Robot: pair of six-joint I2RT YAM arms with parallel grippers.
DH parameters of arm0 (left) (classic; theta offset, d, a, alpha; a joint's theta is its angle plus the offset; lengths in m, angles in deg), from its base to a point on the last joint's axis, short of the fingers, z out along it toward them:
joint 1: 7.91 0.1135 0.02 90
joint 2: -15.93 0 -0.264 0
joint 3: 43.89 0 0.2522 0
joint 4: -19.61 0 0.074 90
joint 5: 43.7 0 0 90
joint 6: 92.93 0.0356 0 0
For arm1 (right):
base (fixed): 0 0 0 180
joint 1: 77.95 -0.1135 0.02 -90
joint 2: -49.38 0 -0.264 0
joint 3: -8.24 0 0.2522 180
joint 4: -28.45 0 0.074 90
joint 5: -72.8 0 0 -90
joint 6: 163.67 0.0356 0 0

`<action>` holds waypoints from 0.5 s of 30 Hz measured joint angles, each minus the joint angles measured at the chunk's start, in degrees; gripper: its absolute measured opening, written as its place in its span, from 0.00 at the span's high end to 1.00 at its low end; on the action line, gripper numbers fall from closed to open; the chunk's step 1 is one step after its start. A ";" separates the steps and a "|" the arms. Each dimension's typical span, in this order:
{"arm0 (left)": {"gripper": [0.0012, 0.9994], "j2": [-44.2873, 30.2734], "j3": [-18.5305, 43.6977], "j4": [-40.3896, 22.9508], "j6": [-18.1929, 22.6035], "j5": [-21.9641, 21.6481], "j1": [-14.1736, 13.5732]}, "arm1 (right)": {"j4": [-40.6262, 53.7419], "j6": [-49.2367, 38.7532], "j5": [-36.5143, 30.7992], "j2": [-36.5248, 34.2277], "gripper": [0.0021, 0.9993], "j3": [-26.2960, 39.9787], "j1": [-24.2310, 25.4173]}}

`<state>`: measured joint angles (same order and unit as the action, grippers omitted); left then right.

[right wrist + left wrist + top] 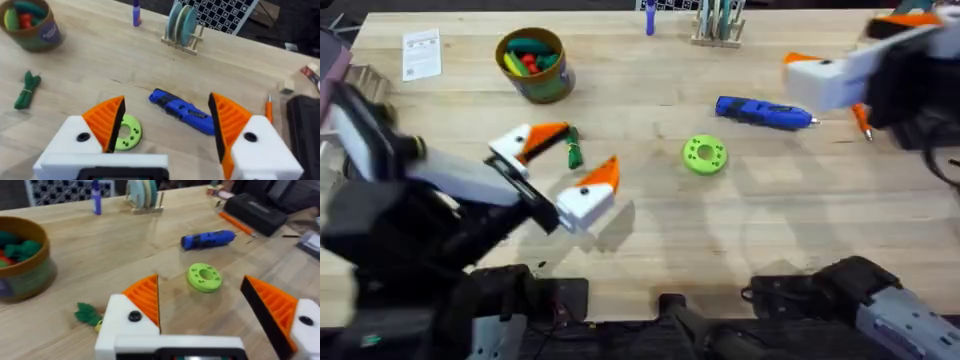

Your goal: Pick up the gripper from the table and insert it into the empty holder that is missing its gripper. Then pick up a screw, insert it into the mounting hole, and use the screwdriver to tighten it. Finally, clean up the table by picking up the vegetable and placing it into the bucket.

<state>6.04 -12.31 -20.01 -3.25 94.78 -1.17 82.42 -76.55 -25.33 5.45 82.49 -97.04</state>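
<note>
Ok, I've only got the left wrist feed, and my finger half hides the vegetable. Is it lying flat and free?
Observer: Yes. The right wrist view shows the whole vegetable flat on the table, with nothing on it.
Operator: Where's the right gripper?
Observer: In the overhead view the right gripper is open at the far right, just beyond the screwdriver.
Operator: Is the bucket full?
Observer: The bucket holds red, green and yellow pieces near its rim.
</note>
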 joint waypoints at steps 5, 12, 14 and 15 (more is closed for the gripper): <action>0.01 -10.97 12.09 -8.96 5.36 -5.21 0.33 | 7.48 5.09 -0.12 6.58 0.04 0.00 3.35; 0.01 -26.53 25.51 -17.64 8.74 -12.24 0.33 | 10.85 11.95 -0.19 11.43 0.04 -3.39 6.64; 0.01 -29.35 27.48 -17.67 9.05 -14.69 0.33 | 10.82 13.17 -0.18 12.38 0.04 -4.40 6.64; 0.01 -30.51 28.13 -17.60 9.16 -15.83 0.33 | 10.87 13.66 -0.18 12.76 0.04 -4.93 6.64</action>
<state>-24.47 15.82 -37.61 5.91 78.95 -0.84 93.29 -62.89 -25.51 18.21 77.56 -90.39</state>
